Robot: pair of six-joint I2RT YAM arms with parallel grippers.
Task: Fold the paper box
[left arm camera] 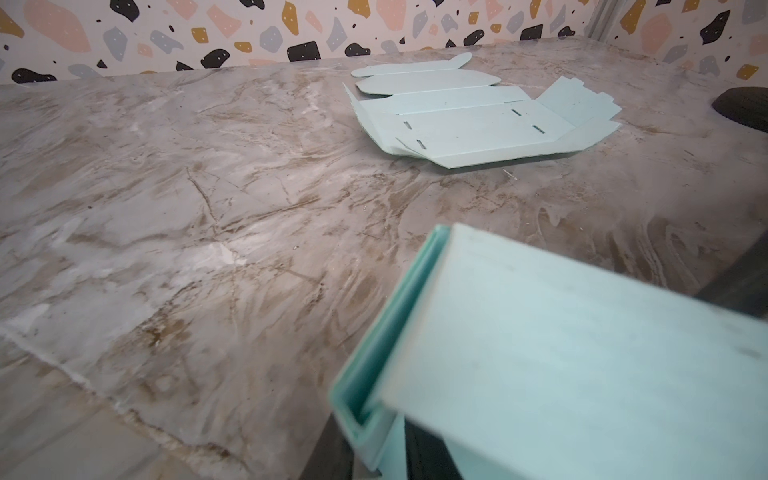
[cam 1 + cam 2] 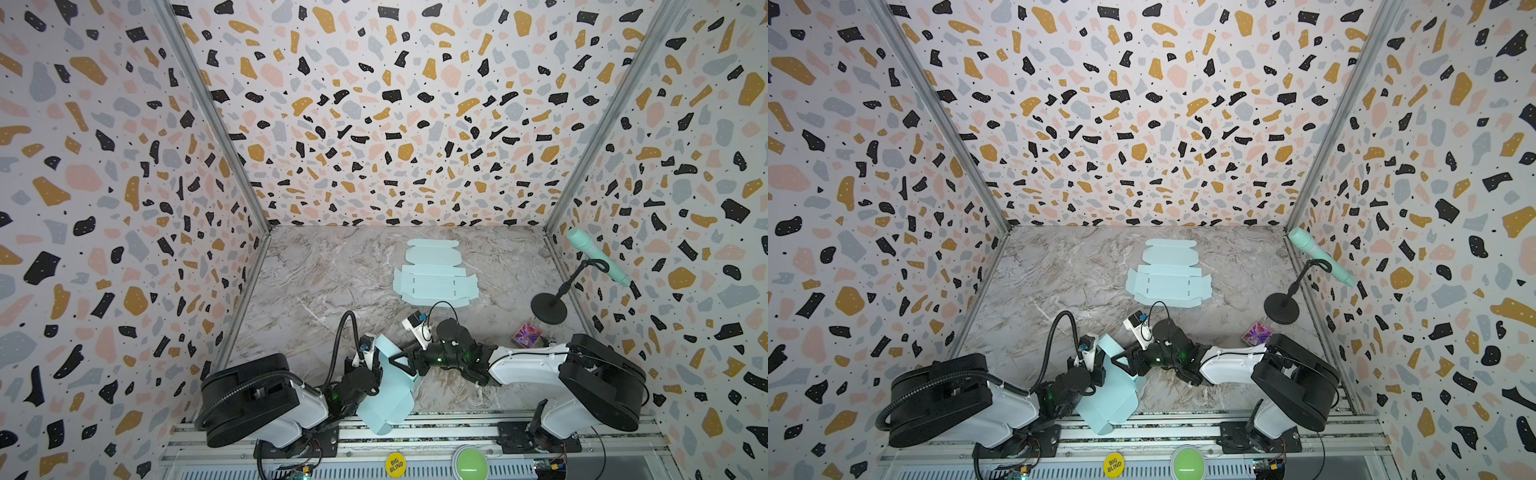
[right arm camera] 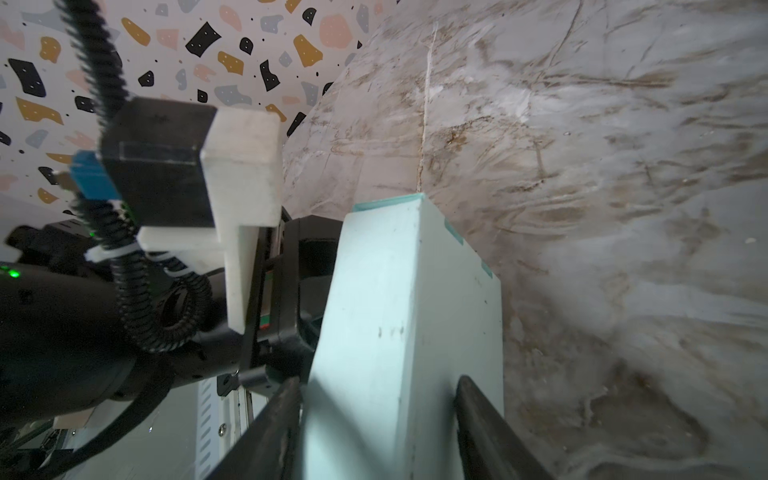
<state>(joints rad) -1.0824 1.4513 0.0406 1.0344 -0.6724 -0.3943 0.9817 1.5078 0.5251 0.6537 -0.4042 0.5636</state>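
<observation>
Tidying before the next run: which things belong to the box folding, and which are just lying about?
Job: half-folded pale blue paper box; flat pale blue paper box blanks.
Lying about: mint green microphone on black stand; small purple patterned cube; yellow button; green button.

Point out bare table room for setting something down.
Bare: the left half, between left wall and flat sheet; also between sheet and microphone stand. Crowded: front middle, where left claw and right claw meet at the folded box.
</observation>
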